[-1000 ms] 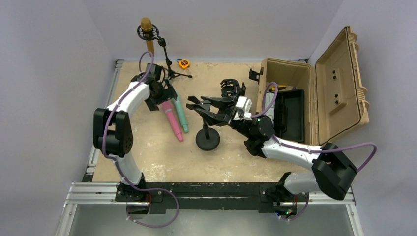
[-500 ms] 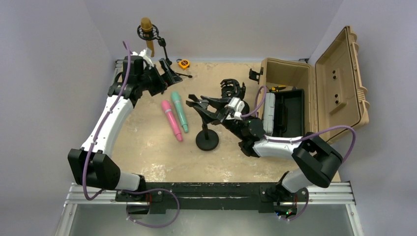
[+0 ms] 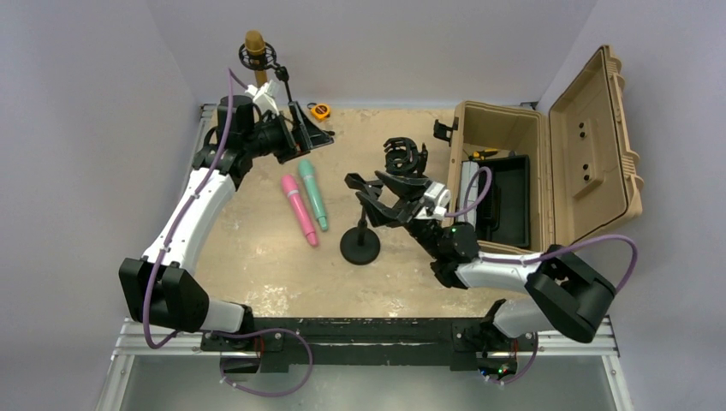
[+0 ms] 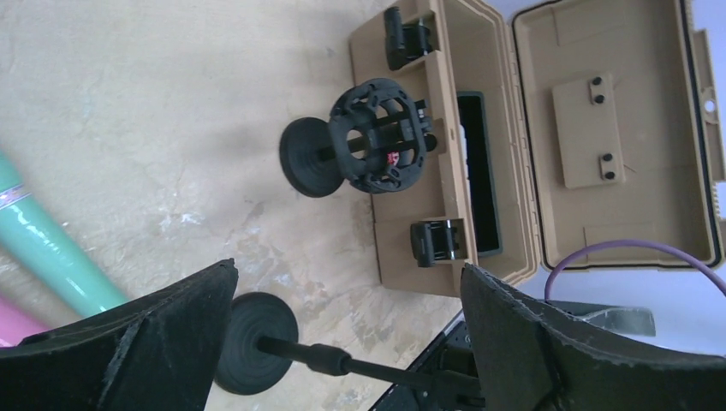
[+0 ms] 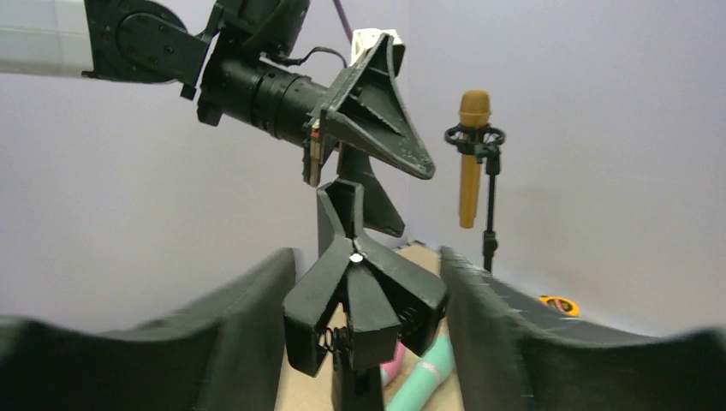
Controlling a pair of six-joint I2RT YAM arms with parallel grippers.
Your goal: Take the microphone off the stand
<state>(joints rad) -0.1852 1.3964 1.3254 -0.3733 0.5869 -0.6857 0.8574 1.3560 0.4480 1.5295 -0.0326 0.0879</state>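
A gold microphone [image 3: 254, 47] stands upright in a black shock mount on a tripod stand [image 3: 289, 98] at the back left; it also shows in the right wrist view [image 5: 473, 154]. My left gripper [image 3: 300, 120] is open and empty, raised in front of the tripod stand, below and right of the microphone, not touching it. My right gripper [image 3: 377, 199] is open, its fingers [image 5: 531, 342] either side of the spring clip [image 5: 364, 300] on a black round-base stand [image 3: 360, 246] at mid-table. The left wrist view looks down between open fingers [image 4: 128, 342] at that stand's base [image 4: 255, 342].
A pink microphone [image 3: 300, 210] and a teal microphone [image 3: 312, 194] lie on the table. An empty shock mount stand [image 3: 402, 156] is behind the right gripper. An open tan case [image 3: 591, 137] fills the right side. A yellow tape measure [image 3: 319, 110] lies at the back.
My left arm rose from beside the pink and teal microphones and swung back toward the tripod stand. My right gripper shifted slightly right at the clip stand.
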